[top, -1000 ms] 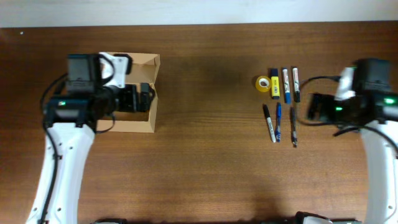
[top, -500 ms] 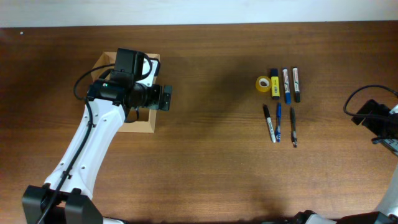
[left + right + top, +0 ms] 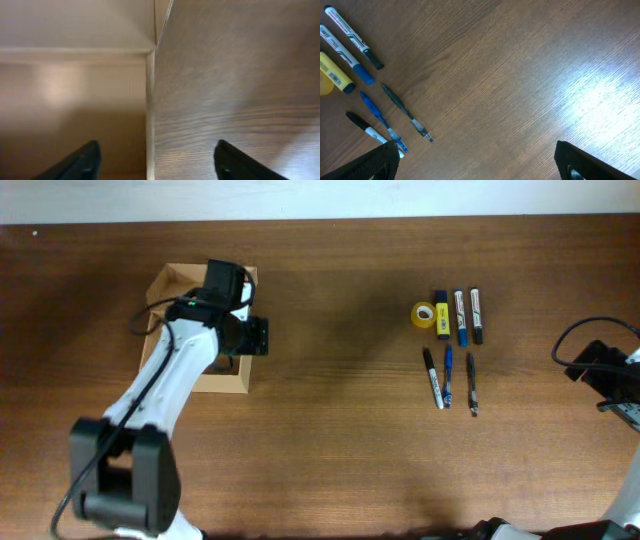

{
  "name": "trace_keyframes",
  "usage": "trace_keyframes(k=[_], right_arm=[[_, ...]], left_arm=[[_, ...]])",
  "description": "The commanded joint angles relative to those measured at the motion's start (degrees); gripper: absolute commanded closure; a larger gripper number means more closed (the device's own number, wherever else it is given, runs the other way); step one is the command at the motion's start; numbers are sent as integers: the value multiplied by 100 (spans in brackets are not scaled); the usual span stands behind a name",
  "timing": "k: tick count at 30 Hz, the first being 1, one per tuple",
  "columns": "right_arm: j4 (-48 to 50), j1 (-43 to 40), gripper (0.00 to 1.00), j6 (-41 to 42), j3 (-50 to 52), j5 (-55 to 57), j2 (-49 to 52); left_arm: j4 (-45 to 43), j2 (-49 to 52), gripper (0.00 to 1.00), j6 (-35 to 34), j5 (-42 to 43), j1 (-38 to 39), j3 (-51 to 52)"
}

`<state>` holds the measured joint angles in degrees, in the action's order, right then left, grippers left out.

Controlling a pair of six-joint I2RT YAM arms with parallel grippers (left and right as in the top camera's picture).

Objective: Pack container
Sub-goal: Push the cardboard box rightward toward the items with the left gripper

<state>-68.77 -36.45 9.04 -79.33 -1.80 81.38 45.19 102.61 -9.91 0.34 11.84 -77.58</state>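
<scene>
The container (image 3: pixel 182 281) is an open tan cardboard box at the left of the table. My left gripper (image 3: pixel 256 336) is open and empty, and straddles the box's right wall. In the left wrist view that wall (image 3: pixel 149 110) runs between my fingers (image 3: pixel 157 165), with the box's inside on the left and the table on the right. My right gripper (image 3: pixel 588 366) is open and empty at the far right edge, above bare wood (image 3: pixel 477 162). What lies inside the box is hidden by my arm.
To the right of centre lie a yellow tape roll (image 3: pixel 423 313), a yellow highlighter (image 3: pixel 440 314), a blue marker (image 3: pixel 460 318) and a black marker (image 3: pixel 476 316). Below them lie a white-bodied marker (image 3: pixel 432 378), a blue pen (image 3: pixel 448 377) and a black pen (image 3: pixel 470 384). The black pen also shows in the right wrist view (image 3: pixel 405 113).
My left gripper came down, from high above the box to its right wall, and the arm swung. My right arm drew back to the right edge a second ago and has stayed there.
</scene>
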Motion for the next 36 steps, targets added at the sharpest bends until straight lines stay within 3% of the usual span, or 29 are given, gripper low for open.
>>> trace_keyframes(k=[1, 3, 4, 7, 9, 15, 21, 28, 32, 36], right_arm=[[-7, -37, 1, 50, -98, -74, 11], [-11, -37, 1, 50, -98, -74, 11], [-24, -37, 1, 50, -98, -74, 11], [-26, -37, 1, 50, -98, -74, 11], [-28, -37, 1, 50, -98, -74, 11], [-72, -37, 1, 50, -98, -74, 11], [-94, -37, 1, 55, -98, -83, 11], [-114, -37, 1, 94, -98, -227, 11], [-138, -37, 1, 94, -98, -229, 11], [-155, -37, 1, 96, -98, -275, 11]], left_arm=[[28, 295, 33, -79, -57, 11, -70], [28, 433, 37, -79, -55, 11, -70], [31, 479, 44, -79, -57, 11, -70], [28, 544, 80, -79, -57, 11, -70], [28, 542, 97, -79, -57, 13, -76], [295, 538, 98, -155, 35, 118, -417], [1119, 538, 98, -570, 24, 570, -1751], [1399, 542, 98, -1683, -459, 1648, -3025], [1281, 632, 98, -2354, -490, 2258, -3091], [1003, 994, 98, -2570, -592, 2841, -3091]])
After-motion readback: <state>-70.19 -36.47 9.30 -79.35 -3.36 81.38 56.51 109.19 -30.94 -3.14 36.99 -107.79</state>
